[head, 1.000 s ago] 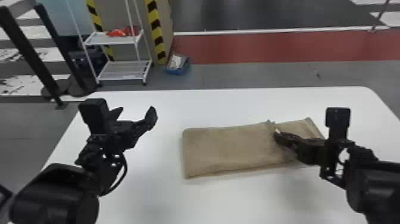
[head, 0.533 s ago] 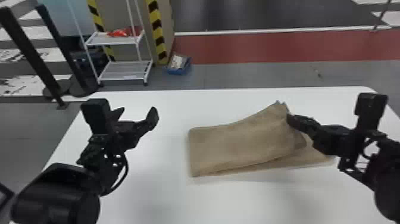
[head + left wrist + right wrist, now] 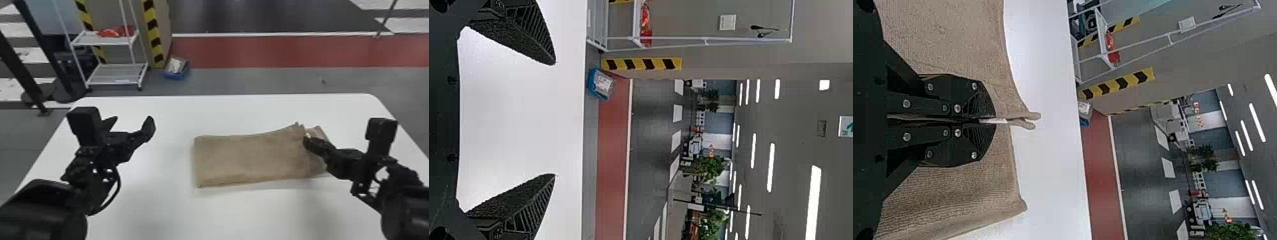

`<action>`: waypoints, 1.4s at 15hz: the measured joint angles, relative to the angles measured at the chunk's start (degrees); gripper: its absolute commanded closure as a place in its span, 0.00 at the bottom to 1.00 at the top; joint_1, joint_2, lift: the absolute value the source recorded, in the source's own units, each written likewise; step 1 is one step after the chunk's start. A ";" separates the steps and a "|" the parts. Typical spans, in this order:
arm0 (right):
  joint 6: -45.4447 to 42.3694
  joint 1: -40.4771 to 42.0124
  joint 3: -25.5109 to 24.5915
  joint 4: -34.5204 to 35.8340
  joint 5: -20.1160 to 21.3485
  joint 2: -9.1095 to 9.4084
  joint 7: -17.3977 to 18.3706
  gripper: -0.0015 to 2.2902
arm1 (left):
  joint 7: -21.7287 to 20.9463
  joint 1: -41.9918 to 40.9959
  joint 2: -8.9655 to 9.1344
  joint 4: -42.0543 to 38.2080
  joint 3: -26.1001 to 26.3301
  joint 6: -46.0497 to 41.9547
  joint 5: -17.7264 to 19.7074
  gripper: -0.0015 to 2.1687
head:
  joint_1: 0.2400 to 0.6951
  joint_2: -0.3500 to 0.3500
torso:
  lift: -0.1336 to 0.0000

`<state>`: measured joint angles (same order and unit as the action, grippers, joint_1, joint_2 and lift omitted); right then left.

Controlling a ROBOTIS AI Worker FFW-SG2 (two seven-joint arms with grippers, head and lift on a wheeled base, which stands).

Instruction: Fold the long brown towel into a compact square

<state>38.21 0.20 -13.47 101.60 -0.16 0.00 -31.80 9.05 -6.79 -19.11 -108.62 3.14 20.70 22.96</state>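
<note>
The brown towel [image 3: 249, 159] lies folded on the white table, right of the middle, its right part lifted a little where it is held. My right gripper [image 3: 308, 137] is at that raised edge. In the right wrist view the right gripper [image 3: 990, 121] is shut on the towel [image 3: 953, 190], with a pinched fold and a white tag between its fingers. Over the table's left side, apart from the towel, my left gripper [image 3: 132, 124] stands open. The left wrist view has the left gripper [image 3: 554, 120] with its fingers wide apart and nothing between them.
The white table [image 3: 166, 210] has its far edge in front of a grey floor. Behind it at the left stand a white shelf rack [image 3: 111, 75] and a blue box [image 3: 176, 68] on the floor.
The right gripper moved right with the towel's edge raised, then came back left and lower, the edge with it. The left arm has stayed still.
</note>
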 measured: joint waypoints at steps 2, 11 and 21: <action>0.93 1.09 -1.06 4.39 -2.05 0.00 -0.01 0.47 | 0.00 -0.31 0.02 -0.08 0.10 0.12 -0.20 0.04 | 1.00 0.55 | 0.08; 1.91 -0.73 -2.71 -1.29 0.46 -0.34 -0.09 0.47 | -0.17 -2.16 -0.14 -1.58 -0.64 0.48 -0.45 0.04 | 1.00 0.51 | 0.08; -3.07 -3.90 -7.16 -6.22 -1.01 -2.01 -0.04 0.47 | -0.51 -1.66 -0.16 -0.14 -0.71 0.21 -0.53 0.04 | 1.00 0.44 | 0.08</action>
<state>35.14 -3.69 -20.63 95.38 -1.18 -2.01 -31.84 8.54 -8.45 -19.27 -108.76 2.42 20.91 22.43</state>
